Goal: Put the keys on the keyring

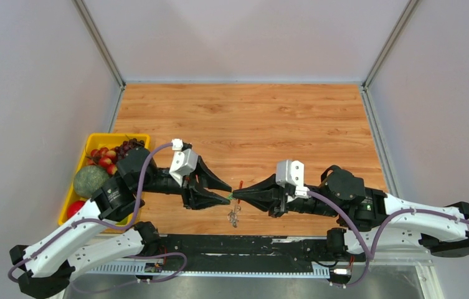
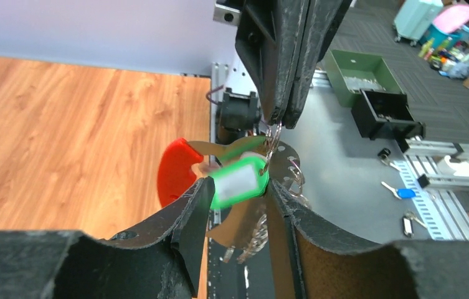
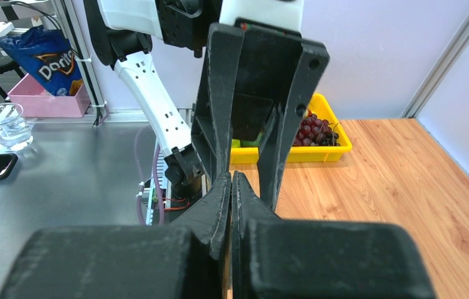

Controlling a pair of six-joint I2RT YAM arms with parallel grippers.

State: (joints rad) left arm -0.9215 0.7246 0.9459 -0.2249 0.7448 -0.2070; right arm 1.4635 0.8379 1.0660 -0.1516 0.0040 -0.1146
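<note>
– Wooden surface [image 1: 250,118] down below, right? What's up above it?
– Both jaws, nearly tip to tip. The left jaws are open around the keys' green tag, right between their tips.
– And the keyring [image 2: 174,168]?
– Just behind the keys, touching them (its red tag pokes out past one left tip). The right jaws are pinched tight on its thin silver ring, facing the left jaws.

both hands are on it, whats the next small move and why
Probably a slight move back of the left hand, which has let go of the green key tag, to get clear of it. The right hand is shut on the keyring's wire loop just above the key; whether it is threaded is unclear.
</note>
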